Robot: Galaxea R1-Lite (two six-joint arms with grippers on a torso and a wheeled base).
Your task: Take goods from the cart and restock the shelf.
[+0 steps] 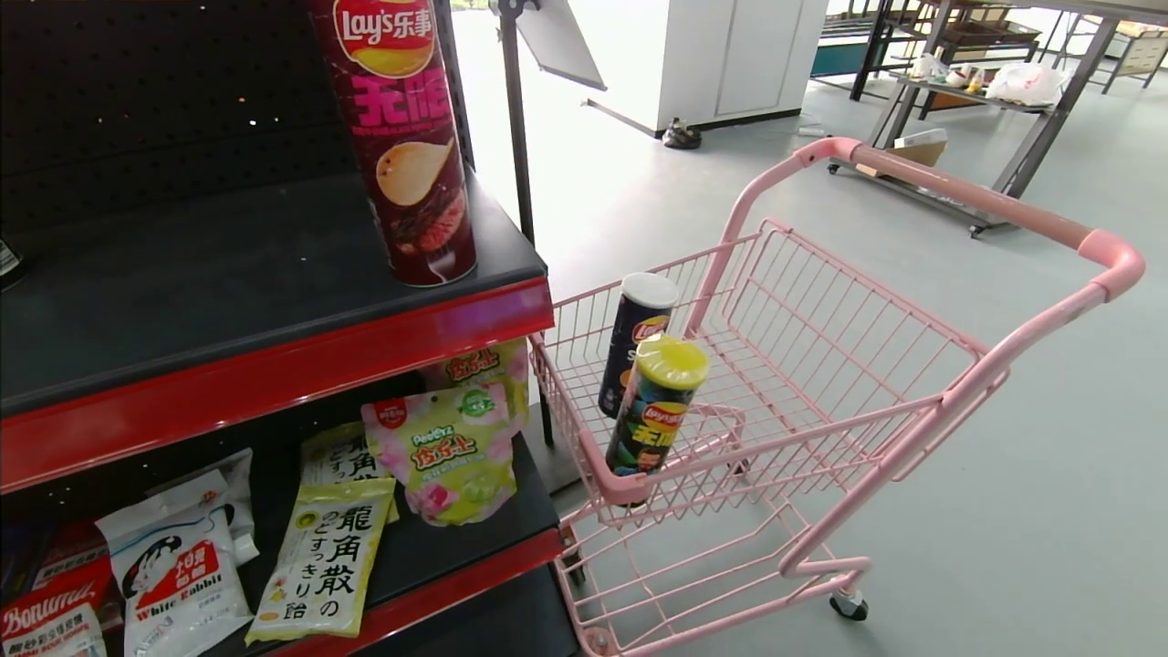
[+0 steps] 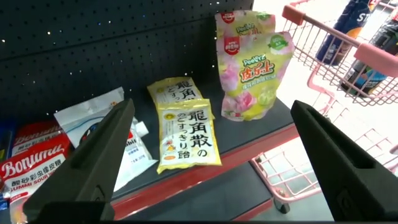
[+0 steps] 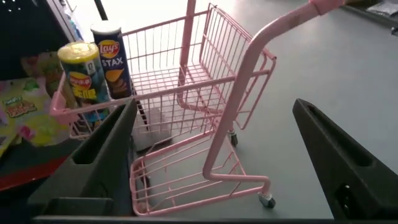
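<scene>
Left gripper [image 2: 212, 104] has its two fingers spread wide and it holds nothing; it hangs in front of the lower shelf [image 2: 261, 124], before the red front edge. Right gripper [image 3: 214, 104] is also spread wide and empty, and it hangs above the floor [image 3: 323, 68] beside the pink cart [image 3: 249, 62]. In the basket of the cart two chip cans stand upright, in the corner that is nearest to the shelves: the can with the yellow lid [image 1: 659, 406] is right in this corner, and the dark can with the white lid [image 1: 636, 338] stands just behind it along the side wall; if the two touch, I cannot tell. On the upper shelf [image 1: 182, 274] a tall red can [image 1: 406, 146] stands upright near the front right corner. On the lower shelf there are bags: a pink and green pouch [image 1: 447, 452] stands leaning at the right end, a yellow pouch [image 1: 324, 561] lies flat beside it near the front edge, then a white bag [image 1: 182, 575] and a red bag [image 1: 46, 625] lie toward the left end
</scene>
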